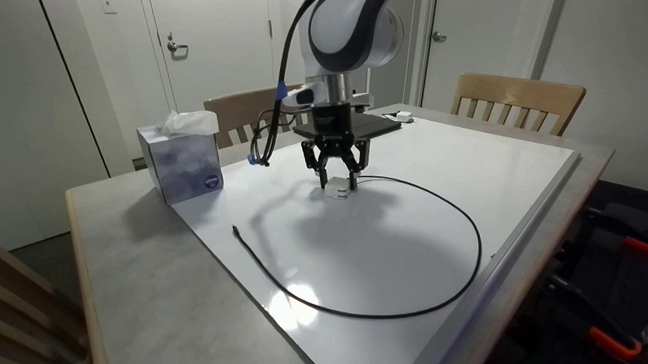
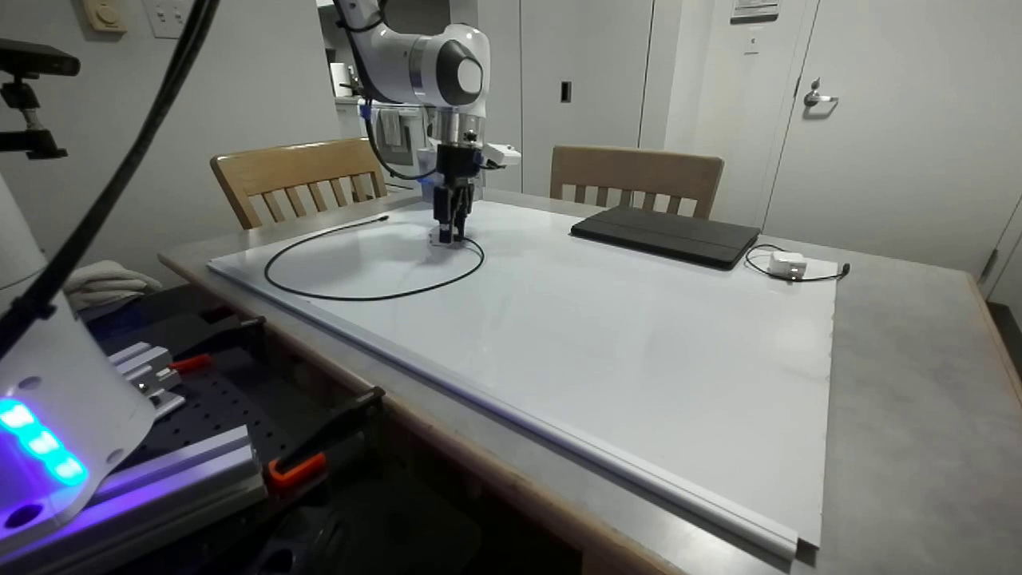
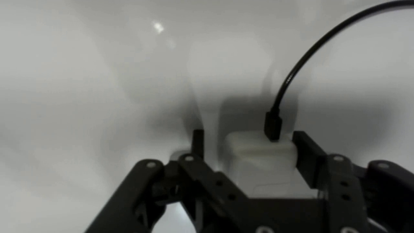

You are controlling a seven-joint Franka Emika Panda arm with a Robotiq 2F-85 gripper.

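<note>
One charger is sitting between the parted fingers of my gripper, one seemingly touching. I am judging it light, hard, slippery; its flat sides are offering hold, not the cable.

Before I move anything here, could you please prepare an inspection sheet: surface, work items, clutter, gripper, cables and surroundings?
Surface: white board lying on a grey table; light glare on the board.
Work items: white charger block on the board, black cable apparently plugged into it.
Clutter: tissue box, flat black case, second white block.
Gripper: open, jaws astride the charger block; gap on one side, contact on the other unclear.
Cables: black cable in a wide open loop, far end loose; thin cord beside second white block.
Surroundings: wooden chairs, doors.
</note>
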